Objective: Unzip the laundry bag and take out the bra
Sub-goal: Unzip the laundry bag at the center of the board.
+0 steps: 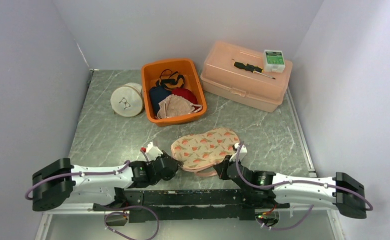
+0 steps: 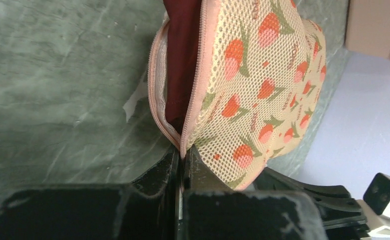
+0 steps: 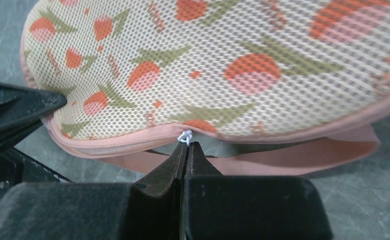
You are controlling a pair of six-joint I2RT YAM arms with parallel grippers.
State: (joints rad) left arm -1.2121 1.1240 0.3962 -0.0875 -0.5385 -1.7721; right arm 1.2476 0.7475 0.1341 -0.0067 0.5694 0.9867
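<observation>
The left jaws are closed on the rim of the laundry bag (image 1: 205, 147) to anchor it, the right jaws pinched on the zipper pull (image 3: 184, 136) at their tips for unzipping.

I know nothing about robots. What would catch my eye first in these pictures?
The mesh laundry bag printed with orange-pink fruit, lying near the front of the grey table between the two arms. The left arm's fingers pinch its edge where the zip gapes on dark red fabric; the right arm's fingers pinch a small white zip pull. Behind sits an orange bin of clothes.
</observation>
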